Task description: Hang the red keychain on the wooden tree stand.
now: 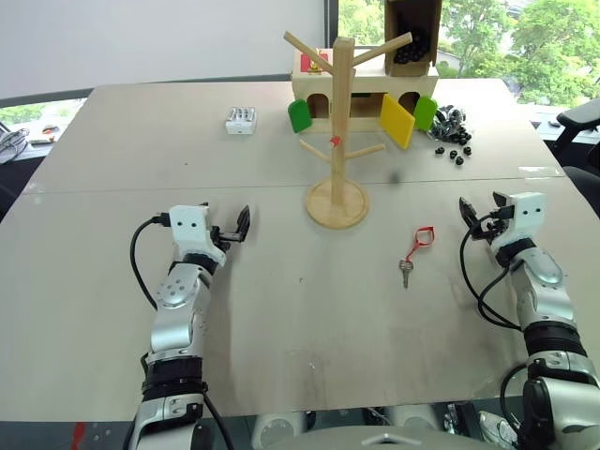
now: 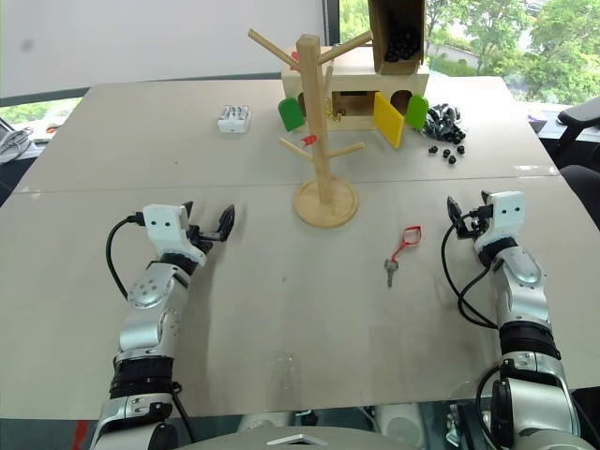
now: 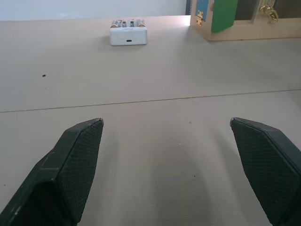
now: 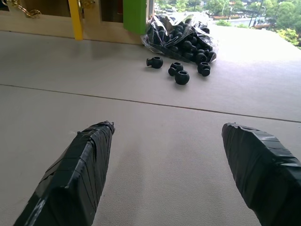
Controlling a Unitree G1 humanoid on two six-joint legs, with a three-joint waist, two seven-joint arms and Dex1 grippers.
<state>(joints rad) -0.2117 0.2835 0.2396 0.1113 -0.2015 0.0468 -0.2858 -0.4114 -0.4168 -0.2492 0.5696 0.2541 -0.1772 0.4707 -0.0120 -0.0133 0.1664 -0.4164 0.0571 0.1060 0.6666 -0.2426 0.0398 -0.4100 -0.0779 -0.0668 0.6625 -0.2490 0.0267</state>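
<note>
Red keychain (image 1: 415, 247), a thin red loop with a small silver key: flat on the pale grey desk (image 1: 281, 309), between the tall light-wood tree stand with slanted dowel pegs (image 1: 339, 141) and the right gripper (image 1: 477, 217), nearer the latter, so likely that arm's pickup. Not yet touched or hung; pegs all bare.

Head views: left gripper (image 1: 234, 225) low over the desk on the stand's other side, well apart from the key. Behind the stand, a wooden box house with green and yellow flaps (image 1: 375, 94), a small white box (image 1: 241, 120), a heap of black beads (image 1: 452, 127), perhaps spilling from a clear bag.

Left wrist view: black fingers (image 3: 75, 165) spread wide, grasping nothing, bare desk between.

Right wrist view: taped fingers (image 4: 80, 169) likewise released and empty, aimed toward the beads, not the key; a turn inward looks needed.
</note>
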